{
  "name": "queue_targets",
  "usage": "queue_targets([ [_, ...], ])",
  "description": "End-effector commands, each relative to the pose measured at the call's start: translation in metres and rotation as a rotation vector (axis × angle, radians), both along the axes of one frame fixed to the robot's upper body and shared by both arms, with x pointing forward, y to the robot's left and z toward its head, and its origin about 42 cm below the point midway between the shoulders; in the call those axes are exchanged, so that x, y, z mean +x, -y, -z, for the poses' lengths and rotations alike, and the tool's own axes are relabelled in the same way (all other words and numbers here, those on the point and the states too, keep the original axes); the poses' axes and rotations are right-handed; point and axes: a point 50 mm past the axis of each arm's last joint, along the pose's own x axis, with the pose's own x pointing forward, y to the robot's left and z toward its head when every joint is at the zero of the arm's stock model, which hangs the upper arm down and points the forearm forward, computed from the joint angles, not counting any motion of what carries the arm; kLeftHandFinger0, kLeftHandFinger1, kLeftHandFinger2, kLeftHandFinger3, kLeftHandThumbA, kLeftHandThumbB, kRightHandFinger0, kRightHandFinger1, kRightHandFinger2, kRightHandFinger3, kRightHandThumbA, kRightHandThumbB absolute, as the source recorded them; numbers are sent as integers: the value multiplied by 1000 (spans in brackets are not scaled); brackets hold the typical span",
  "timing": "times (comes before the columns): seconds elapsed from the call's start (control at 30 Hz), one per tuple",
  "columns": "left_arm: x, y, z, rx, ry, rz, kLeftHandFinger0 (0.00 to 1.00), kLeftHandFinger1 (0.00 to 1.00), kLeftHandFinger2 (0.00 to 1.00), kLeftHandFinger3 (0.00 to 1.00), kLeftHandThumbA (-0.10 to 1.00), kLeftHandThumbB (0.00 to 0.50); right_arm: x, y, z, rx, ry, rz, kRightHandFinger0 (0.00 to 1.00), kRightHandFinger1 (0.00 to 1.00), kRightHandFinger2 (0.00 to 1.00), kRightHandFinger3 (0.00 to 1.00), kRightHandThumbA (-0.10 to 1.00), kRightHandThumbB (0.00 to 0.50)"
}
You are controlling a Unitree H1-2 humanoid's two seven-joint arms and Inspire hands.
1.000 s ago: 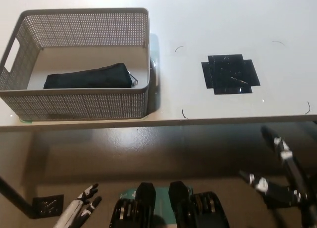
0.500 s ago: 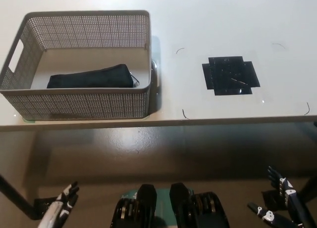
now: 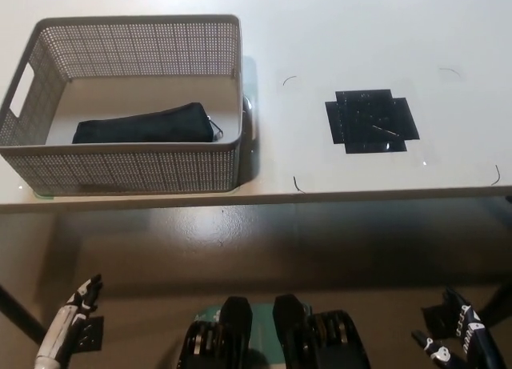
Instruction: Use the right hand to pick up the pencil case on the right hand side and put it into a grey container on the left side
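The black pencil case [image 3: 142, 124] lies flat inside the grey perforated container [image 3: 132, 170] at the table's left. My black right hand [image 3: 460, 337] hangs low at the bottom right, below the table's front edge, fingers spread and holding nothing. My white left hand [image 3: 70, 321] rests at the bottom left, also below the table, fingers loosely apart and empty. Both hands are far from the container.
A black cross-shaped tape patch [image 3: 371, 120] marks the white table [image 3: 360, 33] to the right of the container. Thin curved marks surround that area. The table's front edge [image 3: 264, 198] runs across the middle; below it is the brown floor.
My right hand has dropped lower toward the bottom right corner. My left hand has slid further left and slightly up. The pencil case stays in the container.
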Motion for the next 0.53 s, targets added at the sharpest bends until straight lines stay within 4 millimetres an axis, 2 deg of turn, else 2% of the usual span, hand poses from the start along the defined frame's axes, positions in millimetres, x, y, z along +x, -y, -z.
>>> queue_targets([
  [0.0, 18, -4, -13, -14, 66, -3, 1000, 1000, 965, 933, 1000, 500, 19, 2, -15, 53, 126, 35, 1000, 1000, 1000, 1000, 1000, 365],
  [0.1, 24, -3, -16, -12, 72, 4, 1000, 1000, 966, 935, 1000, 500, 26, 0, -16, 82, 135, 37, 1000, 1000, 1000, 1000, 1000, 386],
  [0.33, 47, -4, -31, -15, 110, 13, 1000, 1000, 911, 909, 1000, 500, 48, -2, -26, 70, 167, 40, 1000, 1000, 1000, 1000, 1000, 366],
  [0.5, 63, -3, -41, -18, 133, 22, 1000, 1000, 910, 934, 1000, 500, 60, 1, -32, 57, 184, 39, 1000, 1000, 1000, 1000, 1000, 345],
])
